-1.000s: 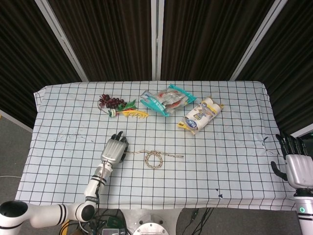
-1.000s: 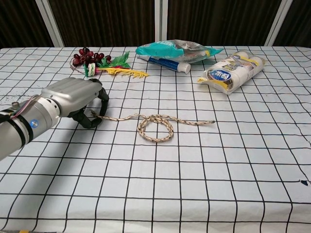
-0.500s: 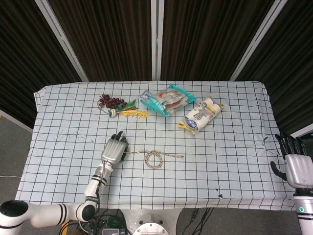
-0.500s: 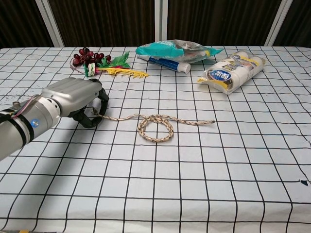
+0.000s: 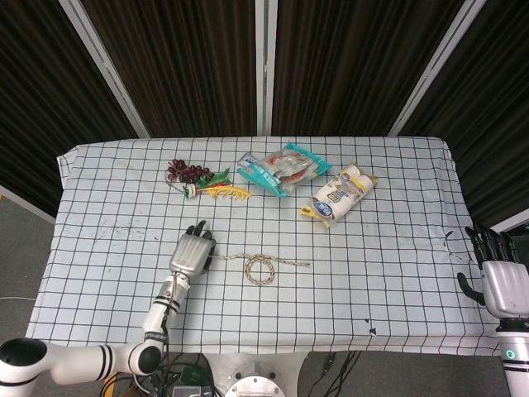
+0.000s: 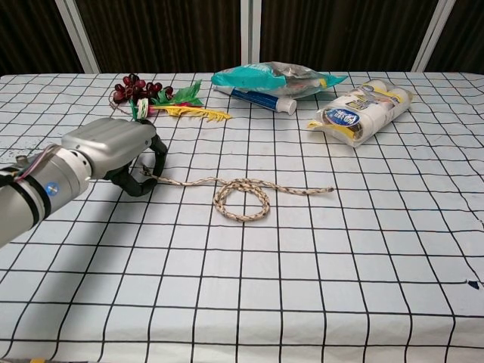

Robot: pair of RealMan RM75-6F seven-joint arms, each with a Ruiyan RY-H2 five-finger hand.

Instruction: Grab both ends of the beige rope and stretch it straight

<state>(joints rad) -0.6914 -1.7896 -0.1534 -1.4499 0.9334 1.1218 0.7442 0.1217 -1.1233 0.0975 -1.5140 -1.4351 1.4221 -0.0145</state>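
Figure: Two-handed rope stretch, first end being taken. The beige rope point(image 6: 240, 195) lies near the middle of the table point(image 5: 388, 248), with a single loop point(image 5: 259, 270) about midway along it and a free tail point(image 6: 310, 190) running out toward the robot's right. The left hand point(image 6: 113, 155) rests on the checked cloth at the rope's left end; its dark fingers point(image 6: 144, 172) are curled down over that end, and the chest view suggests the strand passes under them. Whether the end is actually clamped or merely covered cannot be told. The right hand point(image 5: 502, 279) hangs past the table's right edge, well apart from the rope, fingers apart and holding nothing.

Judged from this layout, the step in hand is securing the left end. It is done well by closing the fingers firmly on the strand close to its tip, without dragging it, so the loop does not tighten into a knot. The right hand would then need to travel to the free tail and pinch it near the tip before either hand pulls. Pulling should run along the rope's line, low over the cloth.

Background items: a bunch of grapes point(image 5: 185, 173), a teal packet point(image 5: 281, 169) and a pack of rolls point(image 5: 337, 195) lie along the far side, away from the rope.
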